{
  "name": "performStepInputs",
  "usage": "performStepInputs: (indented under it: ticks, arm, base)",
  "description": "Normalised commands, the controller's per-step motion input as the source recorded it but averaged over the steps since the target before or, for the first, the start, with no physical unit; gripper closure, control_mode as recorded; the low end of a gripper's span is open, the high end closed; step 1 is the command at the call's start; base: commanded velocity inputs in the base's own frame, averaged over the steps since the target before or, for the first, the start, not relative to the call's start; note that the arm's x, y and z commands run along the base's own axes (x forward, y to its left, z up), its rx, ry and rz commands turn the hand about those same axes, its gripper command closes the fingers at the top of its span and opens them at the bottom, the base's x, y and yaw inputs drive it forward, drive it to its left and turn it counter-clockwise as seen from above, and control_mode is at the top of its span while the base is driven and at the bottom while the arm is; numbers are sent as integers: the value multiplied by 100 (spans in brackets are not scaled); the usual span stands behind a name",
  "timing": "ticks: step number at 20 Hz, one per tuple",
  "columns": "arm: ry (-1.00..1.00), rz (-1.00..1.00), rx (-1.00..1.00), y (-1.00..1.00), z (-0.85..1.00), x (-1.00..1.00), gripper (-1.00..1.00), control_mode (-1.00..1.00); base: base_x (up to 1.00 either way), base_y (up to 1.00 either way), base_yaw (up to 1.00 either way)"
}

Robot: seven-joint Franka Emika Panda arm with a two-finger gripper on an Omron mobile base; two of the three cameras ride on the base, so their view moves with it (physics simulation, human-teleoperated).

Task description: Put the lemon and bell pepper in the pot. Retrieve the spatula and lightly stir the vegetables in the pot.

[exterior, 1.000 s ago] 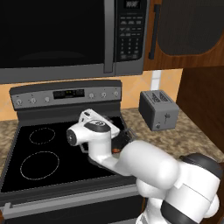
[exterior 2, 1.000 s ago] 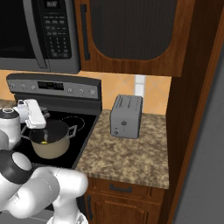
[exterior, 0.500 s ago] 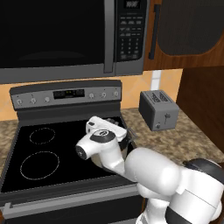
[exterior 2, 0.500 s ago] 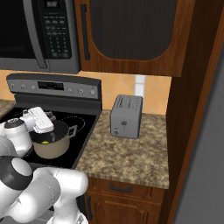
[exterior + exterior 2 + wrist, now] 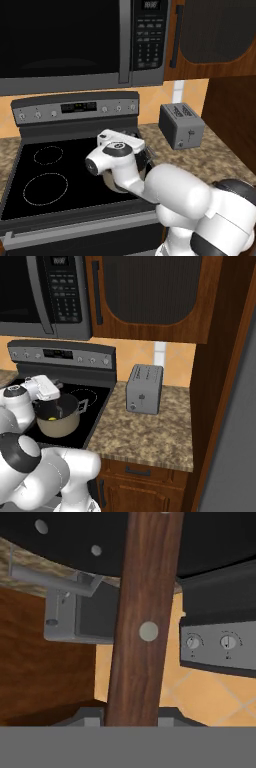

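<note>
Item: my gripper (image 5: pixel 131 714), fingers clamped on the spatula (image 5: pixel 142 612), over the pot (image 5: pixel 59 417).

In the hand view the spatula's brown wooden handle ran from 6 o'clock to 12 o'clock, my two dark tips pressed against its base on either side. In the right base view the beige pot sat on the black stove (image 5: pixel 95 397) at 9 o'clock of the toaster (image 5: pixel 144 389), which stood on the speckled counter (image 5: pixel 150 431). The lemon (image 5: pixel 52 418) lay inside the pot as a small yellow spot; the red bell pepper I could not make out, likely hidden by my wrist. The microwave (image 5: pixel 65 40) hung at 12 o'clock above the stove.
</note>
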Motion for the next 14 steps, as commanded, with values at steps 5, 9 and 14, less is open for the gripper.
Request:
performStepInputs:
  ticks: [5, 9, 14]
  arm:
    - [13, 10, 0, 0, 0, -20, 100, -100]
    - [0, 15, -2, 0, -13, -5, 100, -100]
    - [-7, 20, -1, 0, -48, 37, 100, -100]
  base:
    - [0, 0, 0]
    - [0, 0, 0]
    - [0, 0, 0]
